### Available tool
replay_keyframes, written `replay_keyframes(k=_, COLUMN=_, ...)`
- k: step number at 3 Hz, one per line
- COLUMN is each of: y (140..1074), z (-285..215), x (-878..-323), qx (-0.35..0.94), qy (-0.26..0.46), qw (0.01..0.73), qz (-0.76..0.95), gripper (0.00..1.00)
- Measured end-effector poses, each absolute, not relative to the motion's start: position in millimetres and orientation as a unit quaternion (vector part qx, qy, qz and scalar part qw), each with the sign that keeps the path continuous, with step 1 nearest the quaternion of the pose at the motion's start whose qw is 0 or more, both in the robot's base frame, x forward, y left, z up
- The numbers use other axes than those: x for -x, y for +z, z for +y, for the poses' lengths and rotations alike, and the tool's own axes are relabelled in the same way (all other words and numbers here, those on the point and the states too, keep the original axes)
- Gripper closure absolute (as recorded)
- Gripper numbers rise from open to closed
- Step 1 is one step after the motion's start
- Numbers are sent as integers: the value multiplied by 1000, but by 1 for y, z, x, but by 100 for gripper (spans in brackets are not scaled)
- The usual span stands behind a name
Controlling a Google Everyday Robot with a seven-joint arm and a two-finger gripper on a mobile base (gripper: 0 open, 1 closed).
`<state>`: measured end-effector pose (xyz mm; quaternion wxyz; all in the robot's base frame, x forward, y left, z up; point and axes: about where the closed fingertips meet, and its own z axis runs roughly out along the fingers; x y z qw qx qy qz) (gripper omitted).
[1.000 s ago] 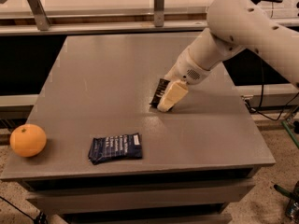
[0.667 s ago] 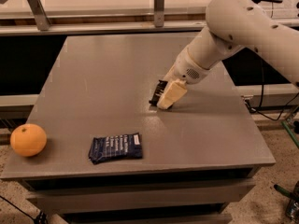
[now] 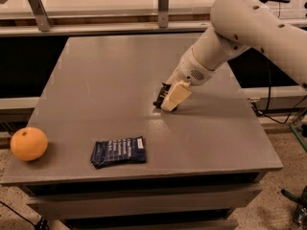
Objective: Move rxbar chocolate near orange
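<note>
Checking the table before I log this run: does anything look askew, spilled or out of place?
Nothing is spilled or damaged. The orange sits very near the table's front left corner, so it might roll off. The blue packet lies slightly askew near the front edge. The gripper is down at the tabletop, right of centre.

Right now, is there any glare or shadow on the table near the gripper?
Camera view: a pale sheen on the table in front of the gripper, which is down at the tabletop right of centre; the arm casts a shadow to its right; the orange at left is evenly lit.
</note>
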<state>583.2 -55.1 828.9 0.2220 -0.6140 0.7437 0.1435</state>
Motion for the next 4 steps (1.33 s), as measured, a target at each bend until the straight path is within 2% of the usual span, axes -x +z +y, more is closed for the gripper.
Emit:
replay_keyframes(k=1, y=836, z=-36, x=-582, qx=643, qy=148, qw=217, qz=720, gripper=100)
replay_keyframes(k=4, y=904, z=164, x=-543, qx=826, qy=217, qw=204, qz=478, gripper=100)
